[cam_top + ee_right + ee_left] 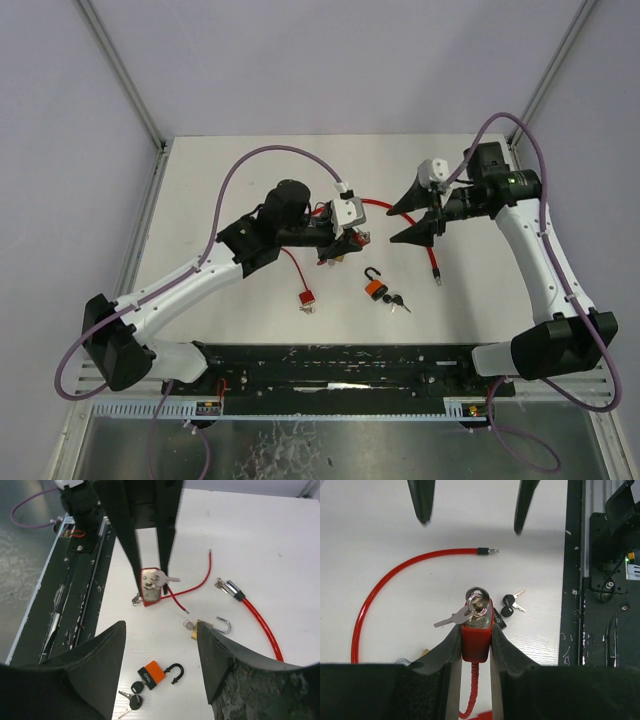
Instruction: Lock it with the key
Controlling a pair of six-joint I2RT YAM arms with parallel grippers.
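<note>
Over the counter [250, 170], I judge the main risk is in the two arms meeting. If the right end effector [391, 226] closes in off-line, its tips could knock the red lock [476, 642] askew in the left end effector [476, 630], or skid off the small key [454, 618] without turning it. The left arm reaches forward, clenched on the lock body, keyed end facing the right arm. The right arm bends inward, jaws released and spread, just short of the key.
</note>
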